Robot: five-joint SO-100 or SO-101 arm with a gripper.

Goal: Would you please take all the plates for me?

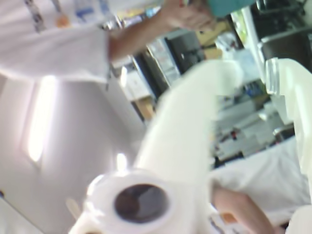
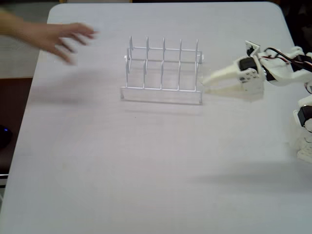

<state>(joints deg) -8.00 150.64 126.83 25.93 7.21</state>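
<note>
Apparently I'm done or nearly so: the white wire rack (image 2: 163, 71) stands empty on the tabletop (image 2: 146, 165), the only plate in view is in a person's hand, and my hand (image 2: 207, 83), beside the rack, looks closed on nothing.

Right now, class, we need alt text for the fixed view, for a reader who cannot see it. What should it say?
An empty white wire rack stands on a pale table, with no plates in sight. A white robot arm reaches in from the right, its gripper pointing at the rack's right end. A blurred human hand hovers over the table's top left.
</note>
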